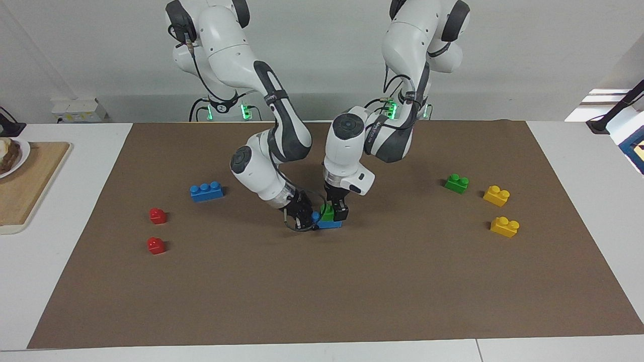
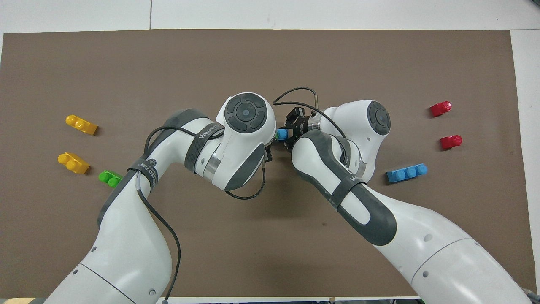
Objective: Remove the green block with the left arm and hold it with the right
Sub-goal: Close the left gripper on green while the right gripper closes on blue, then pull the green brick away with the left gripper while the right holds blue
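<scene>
**Operator:** Currently, where is the green block located?

**Inspector:** It sits stacked on a blue brick near the middle of the brown mat. The left gripper comes straight down onto it, fingers still open, not yet clamped against the green block's sides.

**Operator:** Status of the right gripper?

**Inspector:** It is low at the mat, at the end of the blue brick toward the right arm's end of the table, with its fingers closed around that end. In the overhead view, one blue stud shows between the two wrists.

**Operator:** Other items on the mat?

**Inspector:** A second green brick lies toward the left arm's end of the table, with two yellow bricks beside it. Toward the right arm's end lie a three-stud blue brick and two small red bricks. A wooden board rests on the white table off the mat.
</scene>
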You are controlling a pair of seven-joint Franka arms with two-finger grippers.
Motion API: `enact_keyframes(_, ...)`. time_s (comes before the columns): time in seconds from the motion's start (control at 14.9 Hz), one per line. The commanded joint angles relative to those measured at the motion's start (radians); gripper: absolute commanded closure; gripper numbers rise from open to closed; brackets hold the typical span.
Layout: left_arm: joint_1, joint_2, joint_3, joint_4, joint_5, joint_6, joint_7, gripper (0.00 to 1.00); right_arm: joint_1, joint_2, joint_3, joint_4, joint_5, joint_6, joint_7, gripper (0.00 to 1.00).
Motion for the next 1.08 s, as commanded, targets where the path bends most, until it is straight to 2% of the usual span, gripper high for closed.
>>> enact_keyframes(0.0,-0.016,-0.011,0.015,-0.005,0.018,-0.019,-0.019,1.00,0.011,-0.002,-0.001,-0.020,0.026,0.041,-0.014,1.00)
enact_keyframes(0.27,-0.015,-0.027,0.015,-0.006,0.019,-0.022,-0.008,1.00,0.011,0.001,-0.001,-0.037,0.026,0.058,-0.042,1.00)
enact_keyframes(0.67,0.014,-0.165,0.013,-0.023,0.018,-0.114,-0.001,1.00,0.011,0.001,-0.001,-0.045,0.026,0.070,-0.053,1.00)
enact_keyframes(1.01,0.082,-0.200,0.015,-0.047,0.016,-0.180,0.195,1.00,-0.006,0.001,-0.001,-0.028,0.023,0.043,-0.054,1.00)
